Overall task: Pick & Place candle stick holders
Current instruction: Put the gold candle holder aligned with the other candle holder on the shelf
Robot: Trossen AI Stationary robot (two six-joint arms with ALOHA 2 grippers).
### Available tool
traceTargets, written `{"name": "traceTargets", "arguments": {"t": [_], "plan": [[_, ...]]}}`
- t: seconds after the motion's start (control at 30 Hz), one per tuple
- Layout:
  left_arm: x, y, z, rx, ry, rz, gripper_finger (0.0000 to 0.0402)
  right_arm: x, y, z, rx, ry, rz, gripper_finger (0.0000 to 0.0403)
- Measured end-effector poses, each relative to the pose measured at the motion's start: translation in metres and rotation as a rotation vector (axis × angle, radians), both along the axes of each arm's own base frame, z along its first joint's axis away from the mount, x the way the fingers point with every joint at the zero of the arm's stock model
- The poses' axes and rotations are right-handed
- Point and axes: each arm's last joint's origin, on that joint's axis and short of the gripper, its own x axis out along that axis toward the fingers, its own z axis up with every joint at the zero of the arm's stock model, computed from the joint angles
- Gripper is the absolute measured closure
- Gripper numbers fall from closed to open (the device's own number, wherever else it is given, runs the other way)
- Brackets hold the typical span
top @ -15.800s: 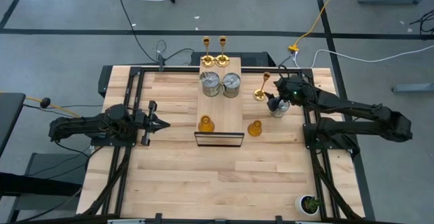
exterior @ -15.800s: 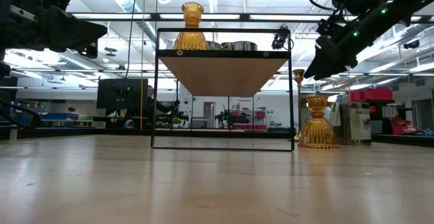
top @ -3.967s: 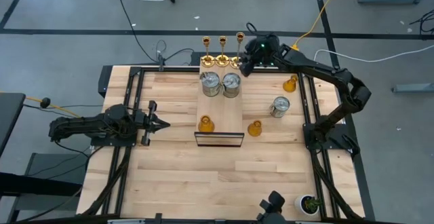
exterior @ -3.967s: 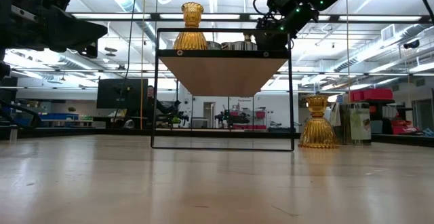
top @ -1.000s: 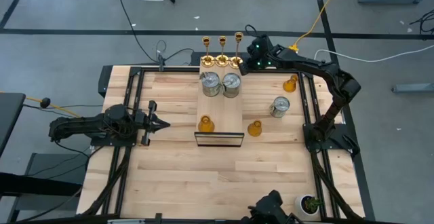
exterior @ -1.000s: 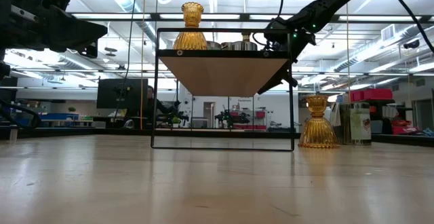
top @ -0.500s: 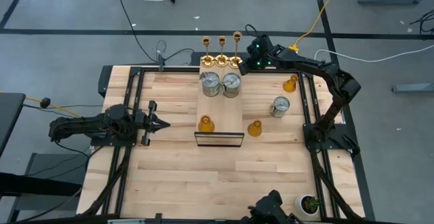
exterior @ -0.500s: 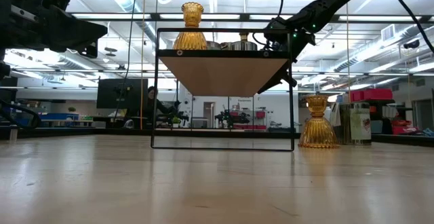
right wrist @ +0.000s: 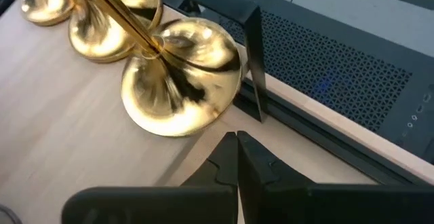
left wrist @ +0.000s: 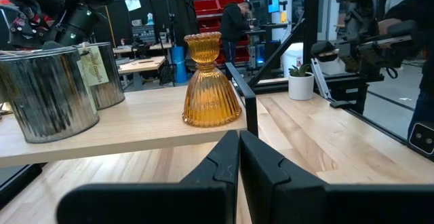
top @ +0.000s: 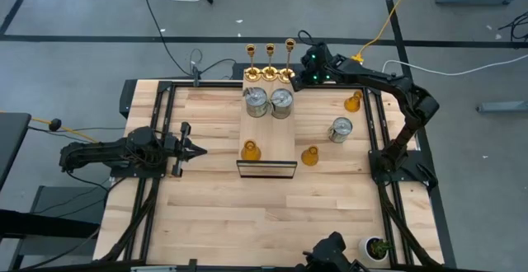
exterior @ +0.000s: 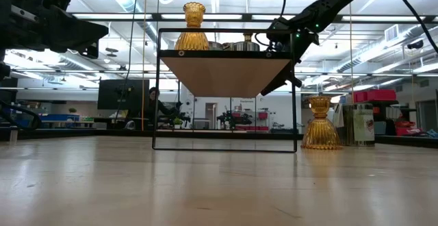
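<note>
At the shelf's far right corner, right gripper [right wrist: 237, 137] pinched shut, empty, beside third gold candlestick [right wrist: 182, 81]; back away straight, avoiding its base.

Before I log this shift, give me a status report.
Right hand shut, empty, beside third gold candlestick on shelf. Left hand shut, waiting at left. Amber holders, can on table. Nothing blocking.

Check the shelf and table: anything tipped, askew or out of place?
Nothing tipped. Three slender gold candlesticks stand upright in a row at the raised wooden shelf's far end, two silver metal cans in front of them. A third silver can and two squat amber holders sit on the table, off the shelf.
</note>
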Motion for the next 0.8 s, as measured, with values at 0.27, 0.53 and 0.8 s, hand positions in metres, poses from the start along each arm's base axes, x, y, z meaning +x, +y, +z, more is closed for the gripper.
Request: {"name": "traceTargets", "arguments": {"t": [0.27, 0.53, 0.8], "plan": [[0.0000, 0.0000, -0.0001, 0.000, 0.000, 0.000, 0.0383, 0.0049, 0.0064, 0.0002, 0.016, -0.011, 0.056, 0.0403], [0.0000, 0.0000, -0.0001, 0.000, 0.000, 0.000, 0.0383, 0.0065, 0.0066, 0.0012, 0.010, -0.027, 0.065, 0.0403], [0.0000, 0.0000, -0.0001, 0.000, 0.000, 0.000, 0.0383, 0.0074, 0.0053, 0.0026, -0.008, -0.039, 0.057, 0.0403]]}}
